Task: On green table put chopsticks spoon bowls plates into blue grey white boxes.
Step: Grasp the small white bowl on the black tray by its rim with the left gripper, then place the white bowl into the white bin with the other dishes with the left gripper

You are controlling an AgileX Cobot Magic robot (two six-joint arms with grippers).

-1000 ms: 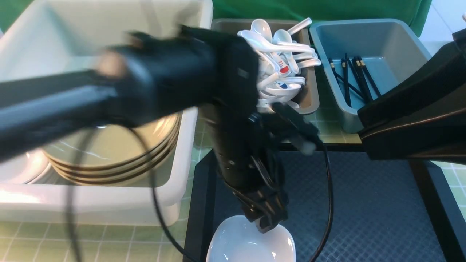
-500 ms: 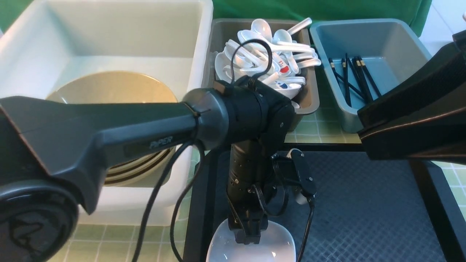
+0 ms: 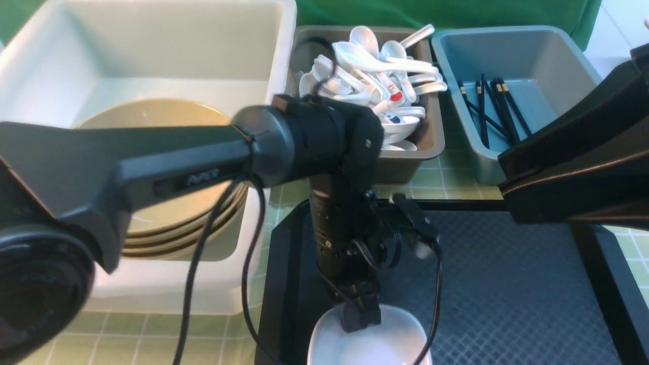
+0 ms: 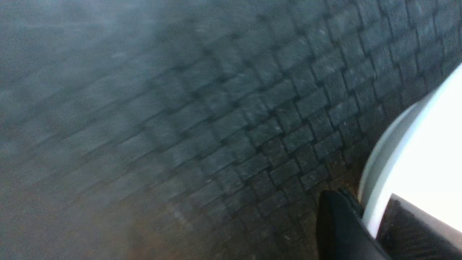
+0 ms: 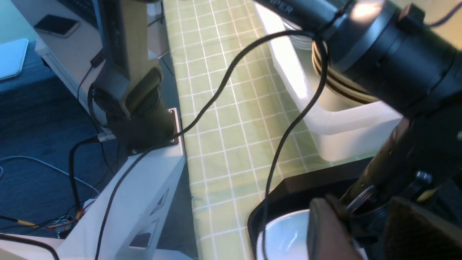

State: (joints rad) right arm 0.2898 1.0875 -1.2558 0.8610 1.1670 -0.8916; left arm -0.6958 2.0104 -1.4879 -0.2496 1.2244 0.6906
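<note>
Nearest: left gripper (image 3: 360,319) clamped on the rim of 1 white plate (image 3: 385,344), resting on or just above the black tray (image 3: 507,284); view unclear. Right gripper (image 5: 362,216) jaws apart, empty. Beyond: bowls (image 3: 152,114) stacked in white box (image 3: 152,50), spoons (image 3: 375,66) in grey box (image 3: 436,137), chopsticks (image 3: 499,109) in blue box (image 3: 547,56). Only this plate appears outstanding

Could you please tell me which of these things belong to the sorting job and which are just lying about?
Job: white plate gripped by the left gripper; tan bowls; spoons; chopsticks; white box; grey box; blue box; green table; black tray under the plate.

Lying about: dark phone on the side desk.
</note>
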